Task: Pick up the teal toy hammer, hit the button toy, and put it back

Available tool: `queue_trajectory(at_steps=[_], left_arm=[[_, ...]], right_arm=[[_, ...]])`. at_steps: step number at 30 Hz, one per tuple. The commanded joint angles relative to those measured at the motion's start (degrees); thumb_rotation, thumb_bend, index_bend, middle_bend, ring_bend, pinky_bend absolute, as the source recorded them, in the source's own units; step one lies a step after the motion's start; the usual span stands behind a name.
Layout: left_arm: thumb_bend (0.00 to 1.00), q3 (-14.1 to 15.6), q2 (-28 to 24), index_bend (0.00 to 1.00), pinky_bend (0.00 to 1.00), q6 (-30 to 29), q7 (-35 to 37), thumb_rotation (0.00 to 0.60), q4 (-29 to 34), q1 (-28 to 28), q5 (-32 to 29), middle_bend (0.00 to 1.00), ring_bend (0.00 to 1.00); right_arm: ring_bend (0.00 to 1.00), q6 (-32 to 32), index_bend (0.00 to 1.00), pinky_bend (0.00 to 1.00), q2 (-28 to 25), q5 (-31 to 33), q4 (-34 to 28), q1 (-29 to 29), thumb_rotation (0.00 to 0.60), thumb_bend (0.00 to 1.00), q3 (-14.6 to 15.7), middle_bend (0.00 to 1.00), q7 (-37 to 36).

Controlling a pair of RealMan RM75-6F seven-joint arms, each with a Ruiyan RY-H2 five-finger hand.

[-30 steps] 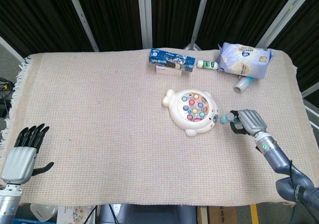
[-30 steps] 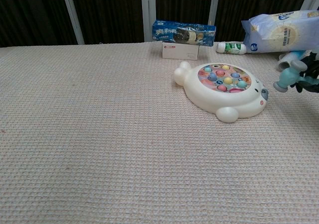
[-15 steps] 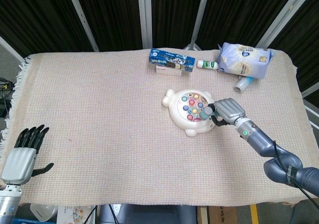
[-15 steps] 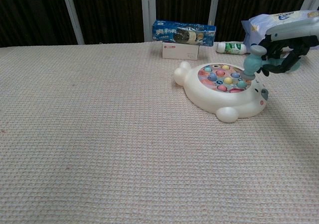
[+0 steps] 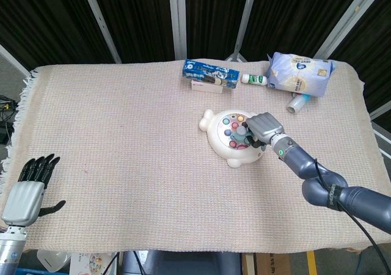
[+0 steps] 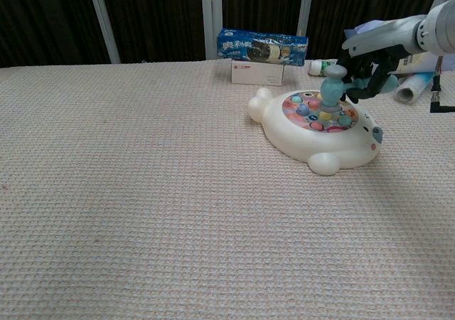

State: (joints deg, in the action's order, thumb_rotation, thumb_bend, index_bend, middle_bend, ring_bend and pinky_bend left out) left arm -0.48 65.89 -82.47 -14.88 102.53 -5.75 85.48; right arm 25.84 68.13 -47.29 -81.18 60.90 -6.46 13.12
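Observation:
The white animal-shaped button toy (image 5: 219,142) (image 6: 298,138) with several coloured buttons lies right of the table's middle. My right hand (image 5: 265,128) (image 6: 375,54) hovers over its right half and holds the teal toy hammer (image 5: 242,131) (image 6: 332,87) by the handle. The hammer's head points down onto the coloured buttons; in the chest view it seems to touch a yellow one. My left hand (image 5: 28,189) hovers over the table's near left corner, fingers apart, holding nothing.
Along the far edge lie a blue snack pack (image 5: 210,73) (image 6: 261,47) on a small white box, a white bottle (image 5: 253,78), a pale blue bag (image 5: 300,73) and a white tube (image 5: 297,104). A woven beige cloth (image 5: 122,153) covers the table.
My right hand has swung left from beside the toy to above it, carrying the hammer. The hammer head has come down onto the buttons. The left hand has stayed still.

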Motion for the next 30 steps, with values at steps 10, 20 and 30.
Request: queue_trajectory(at_steps=[10,20,30], left_arm=[[0.13,-0.02,0.23,0.00,0.00,0.68,0.31,0.600,-0.33,-0.35,-0.38,0.00,0.00],[0.13,0.00,0.33,0.00,0.00,0.92,0.82,0.600,-0.76,-0.46,-0.64,0.00,0.00],[0.13,0.04,0.31,0.00,0.00,0.19,1.61,0.600,-1.25,-0.24,-0.11,0.00,0.00]], right_arm=[[0.57,1.28,0.90,0.39,3.28,14.14,2.92,8.62,0.600,0.78,7.66,0.78,6.95],[0.57,3.07,0.90,0.39,4.13,19.25,2.72,11.50,0.600,0.79,11.76,0.78,9.33],[0.57,7.03,0.90,0.39,-0.20,18.32,-4.23,11.61,0.600,0.79,11.80,0.78,9.29]])
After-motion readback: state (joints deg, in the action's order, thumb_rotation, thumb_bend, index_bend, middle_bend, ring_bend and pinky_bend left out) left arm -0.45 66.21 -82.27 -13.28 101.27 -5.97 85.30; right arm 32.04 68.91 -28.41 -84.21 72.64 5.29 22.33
